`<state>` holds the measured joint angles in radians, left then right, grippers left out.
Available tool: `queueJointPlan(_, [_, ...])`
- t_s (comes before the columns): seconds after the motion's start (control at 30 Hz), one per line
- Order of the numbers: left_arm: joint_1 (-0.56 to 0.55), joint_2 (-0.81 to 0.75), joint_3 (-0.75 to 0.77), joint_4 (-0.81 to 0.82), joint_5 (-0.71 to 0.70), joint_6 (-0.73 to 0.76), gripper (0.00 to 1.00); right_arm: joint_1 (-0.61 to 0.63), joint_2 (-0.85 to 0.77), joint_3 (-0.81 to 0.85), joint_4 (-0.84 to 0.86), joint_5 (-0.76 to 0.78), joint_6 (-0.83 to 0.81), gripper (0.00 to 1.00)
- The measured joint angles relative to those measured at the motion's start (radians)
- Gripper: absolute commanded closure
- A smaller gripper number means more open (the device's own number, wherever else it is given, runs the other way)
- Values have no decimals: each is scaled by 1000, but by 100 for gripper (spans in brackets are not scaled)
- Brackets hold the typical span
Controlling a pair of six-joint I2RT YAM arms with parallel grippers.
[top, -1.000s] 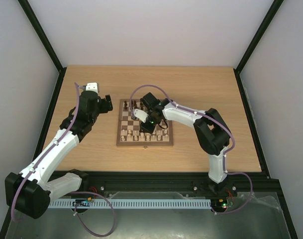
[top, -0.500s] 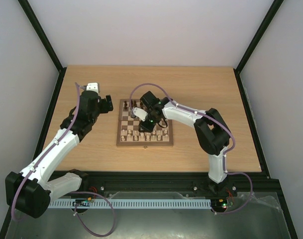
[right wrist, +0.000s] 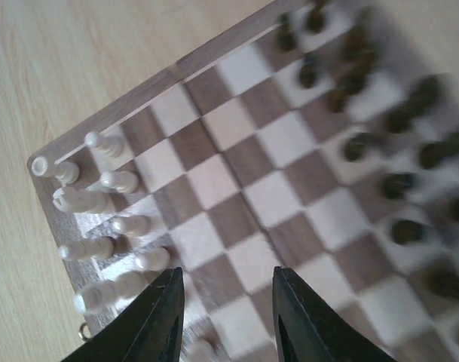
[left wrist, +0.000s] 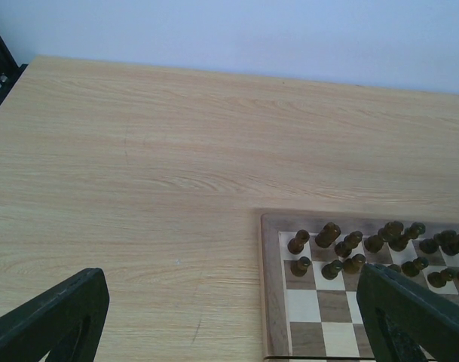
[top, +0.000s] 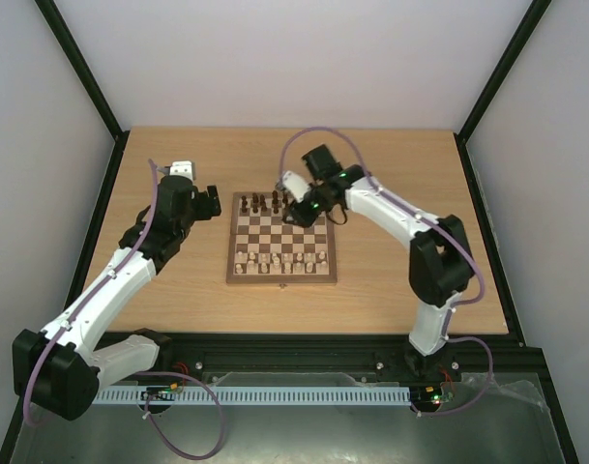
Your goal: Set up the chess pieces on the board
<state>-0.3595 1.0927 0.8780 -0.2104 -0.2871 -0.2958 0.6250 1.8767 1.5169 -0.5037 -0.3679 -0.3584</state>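
The board lies mid-table. Dark chess pieces stand along its far rows and cream chess pieces along its near rows. My right gripper hovers over the board's far right part. In the right wrist view it is open above bare squares, with nothing between its fingers. Cream pieces are to its left and blurred dark pieces to its right. My left gripper hangs left of the board, wide open over the tabletop. The board's corner and dark pieces show at right.
The light wood tabletop surrounds the board. A black frame and pale walls close it in on the left, right and back. A black rail with both arm bases runs along the near edge.
My right gripper has drawn back from the board's middle toward its far right side, and its jaws have opened. The left arm has not moved.
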Motion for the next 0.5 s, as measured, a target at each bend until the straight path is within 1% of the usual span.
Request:
queueJointPlan(0.07, [0, 2, 0, 0, 0, 0, 5, -64, -55, -3, 2, -12, 18, 62])
queueJointPlan(0.13, [0, 3, 0, 0, 0, 0, 5, -129, -117, -20, 19, -17, 42, 58])
queueJointPlan(0.17, [0, 4, 0, 0, 0, 1, 5, -169, -163, -43, 37, -20, 56, 55])
queueJointPlan(0.2, [0, 5, 0, 0, 0, 1, 4, -196, -198, -64, 49, -19, 71, 50])
queueJointPlan(0.3, [0, 11, 10, -10, 0, 1, 4, -319, -353, -175, 127, 17, 135, 26])
queueJointPlan(0.37, [0, 39, 57, -37, 2, 0, 1, -394, -437, -225, 162, 52, 183, 5])
queueJointPlan(0.4, [0, 57, 89, -51, 2, 0, 1, -426, -465, -235, 174, 68, 217, 1])
queueJointPlan(0.5, [0, 111, 208, -97, 10, -3, 1, -510, -518, -233, 206, 119, 305, 1])
